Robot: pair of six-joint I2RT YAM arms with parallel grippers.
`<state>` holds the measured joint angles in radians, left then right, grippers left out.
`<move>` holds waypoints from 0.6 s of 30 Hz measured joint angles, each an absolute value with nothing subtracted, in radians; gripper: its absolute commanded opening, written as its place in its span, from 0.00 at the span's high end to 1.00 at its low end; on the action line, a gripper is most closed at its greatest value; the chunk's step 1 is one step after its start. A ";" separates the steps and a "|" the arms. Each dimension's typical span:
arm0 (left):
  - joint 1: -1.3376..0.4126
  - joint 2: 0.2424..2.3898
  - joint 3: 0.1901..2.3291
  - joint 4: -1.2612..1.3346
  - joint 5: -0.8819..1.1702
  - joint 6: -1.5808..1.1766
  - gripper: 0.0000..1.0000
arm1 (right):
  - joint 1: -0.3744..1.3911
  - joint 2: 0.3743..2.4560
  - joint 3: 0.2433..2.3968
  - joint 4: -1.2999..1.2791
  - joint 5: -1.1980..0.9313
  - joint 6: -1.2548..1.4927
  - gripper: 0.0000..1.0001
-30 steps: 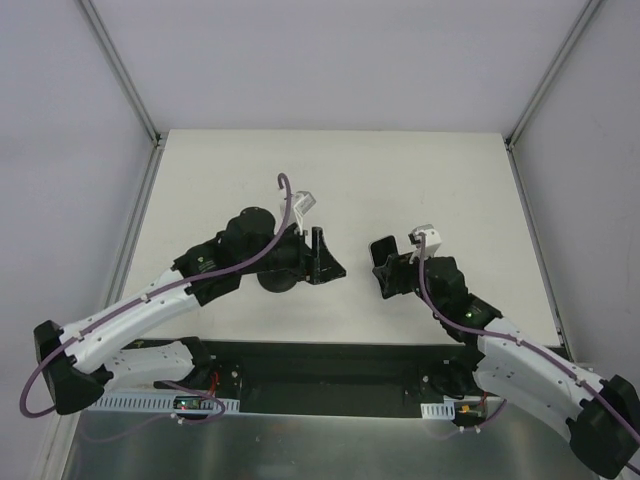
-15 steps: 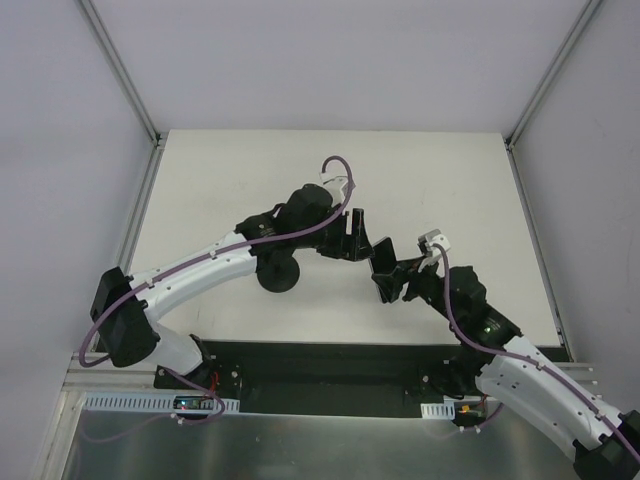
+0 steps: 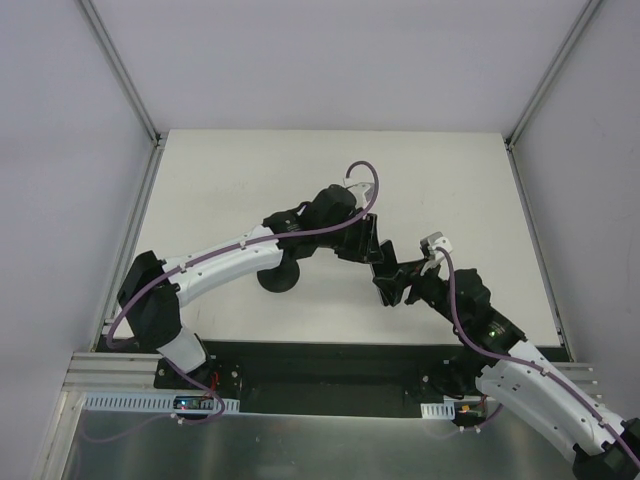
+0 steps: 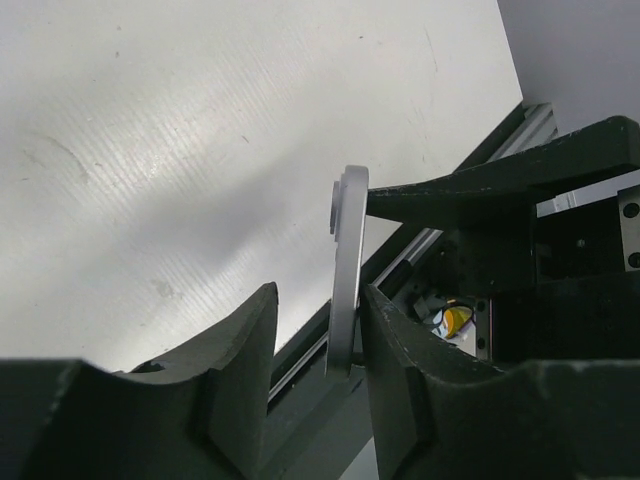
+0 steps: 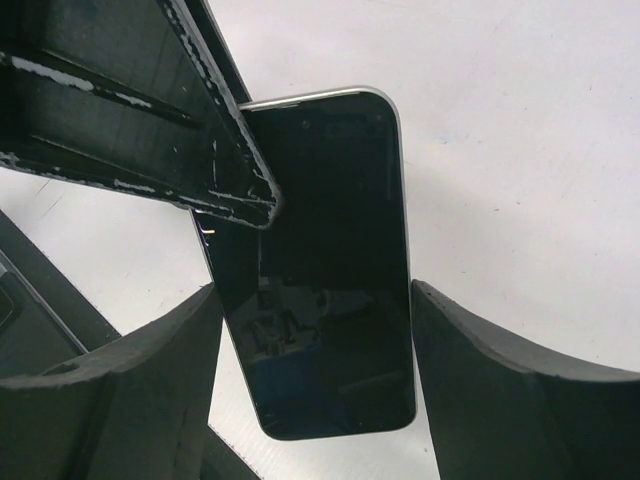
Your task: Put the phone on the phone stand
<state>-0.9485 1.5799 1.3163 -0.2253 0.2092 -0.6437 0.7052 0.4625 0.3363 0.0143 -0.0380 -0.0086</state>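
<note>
**Handover in mid-air: right has the phone, left not clamped yet**

left gripper (image 4: 316,325): jaws partly spread, straddling the phone's thin silver edge. One finger (image 4: 392,360) touches a face of the slab. The other stands just clear, with table showing in the gap. So it brackets the phone and isn't pinching it.

phone (image 5: 330,250): off the table, held between the two grippers. It's edge-on in the left wrist view. In the right wrist view the glossy screen faces the camera, and a scuffed left finger crosses its upper corner.

right gripper (image 5: 315,300): clamped across the phone's width, one finger on each long edge, low on the body. My read is that the low grip leaves the top end free for the left to take by its faces.

Top view: the grippers meet nose to nose over the middle of the table (image 3: 230,180). The phone is partly visible there, a dark slab against the pale table. The phone stand (image 3: 279,277) sits just left of the meeting point with its disc base on the table under the left forearm. The post and cradle are mostly hidden, so I can't tell which way the cradle faces.

Judgement: the stand is on the left arm's side, so a right-to-left pass makes sense. The phone isn't on the stand yet. The left needs a full pinch before the right lets go. Risk is that a glossy slab gripped near one end could slip or twist on release.
</note>
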 measured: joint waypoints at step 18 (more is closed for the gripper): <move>-0.969 1.623 1.355 -0.230 0.252 -0.612 1.00 | 0.706 0.463 0.339 -0.011 -0.057 -0.004 0.43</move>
